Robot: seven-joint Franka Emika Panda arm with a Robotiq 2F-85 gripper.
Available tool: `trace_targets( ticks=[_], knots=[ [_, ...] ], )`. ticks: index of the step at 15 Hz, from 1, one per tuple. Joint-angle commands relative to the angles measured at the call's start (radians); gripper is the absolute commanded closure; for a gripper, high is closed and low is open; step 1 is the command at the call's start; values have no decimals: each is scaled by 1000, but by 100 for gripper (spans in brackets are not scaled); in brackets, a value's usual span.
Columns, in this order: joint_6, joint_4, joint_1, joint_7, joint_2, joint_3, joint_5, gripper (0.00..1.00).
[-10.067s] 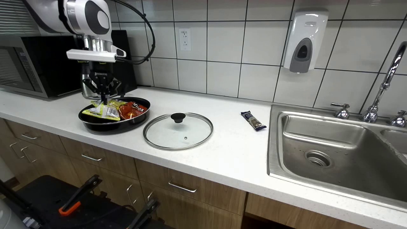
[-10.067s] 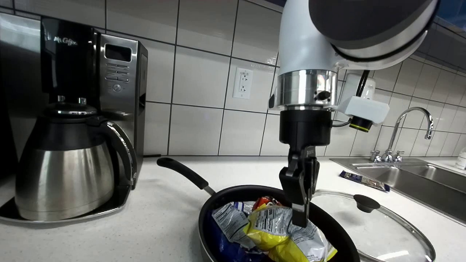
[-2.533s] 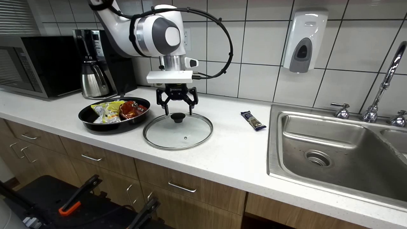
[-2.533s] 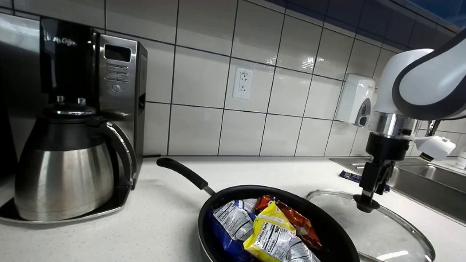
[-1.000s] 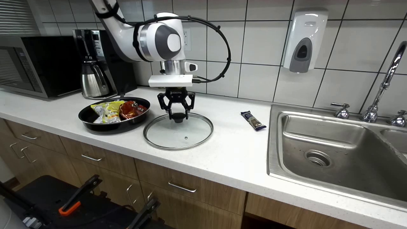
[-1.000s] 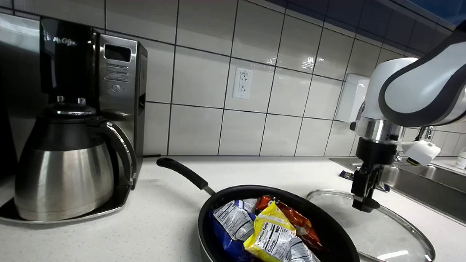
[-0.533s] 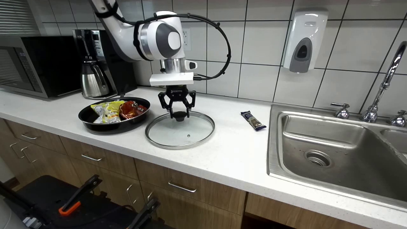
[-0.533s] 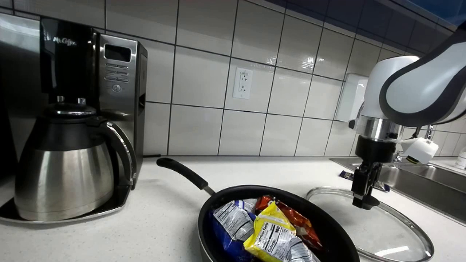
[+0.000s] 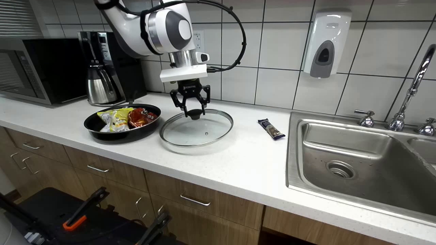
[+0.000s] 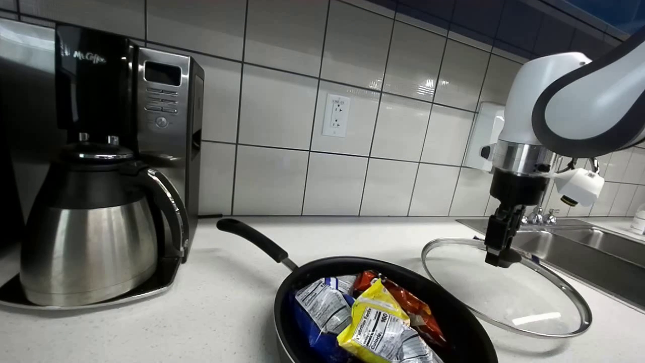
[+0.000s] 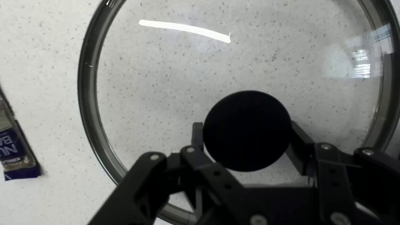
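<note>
My gripper (image 9: pixel 195 113) is shut on the black knob (image 11: pixel 247 131) of a round glass lid (image 9: pixel 190 132). In the wrist view the fingers (image 11: pixel 197 134) press on opposite sides of the knob. The lid hangs slightly tilted just above the white counter, with its shadow below in both exterior views. Beside it stands a black frying pan (image 9: pixel 119 136) with its handle (image 10: pixel 257 239) towards the wall. Inside the pan lie a yellow bag (image 10: pixel 375 322), a red bag (image 10: pixel 421 312) and a blue bag (image 10: pixel 315 333).
A wrapped snack bar (image 9: pixel 271 129) lies between the lid and the steel sink (image 9: pixel 340 146). Behind the pan are a coffee maker (image 10: pixel 166 116) with its carafe (image 10: pixel 90 247) and a microwave (image 9: pixel 54 68). A tiled wall with a soap dispenser (image 9: pixel 327 44) closes the back.
Ten seconds ago the gripper was at the bags in the pan; later it stood open around the knob. Over the last second it has closed on the knob and raised the lid off the counter.
</note>
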Motion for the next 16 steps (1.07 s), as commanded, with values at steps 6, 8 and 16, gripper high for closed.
trace_targets(
  ticks=[6, 8, 16],
  knots=[
    [-127, 44, 57, 161, -86, 5, -126, 61],
    [-160, 59, 75, 201, -91, 9, -152, 61],
    [-271, 111, 118, 335, -119, 27, -236, 61]
  ],
)
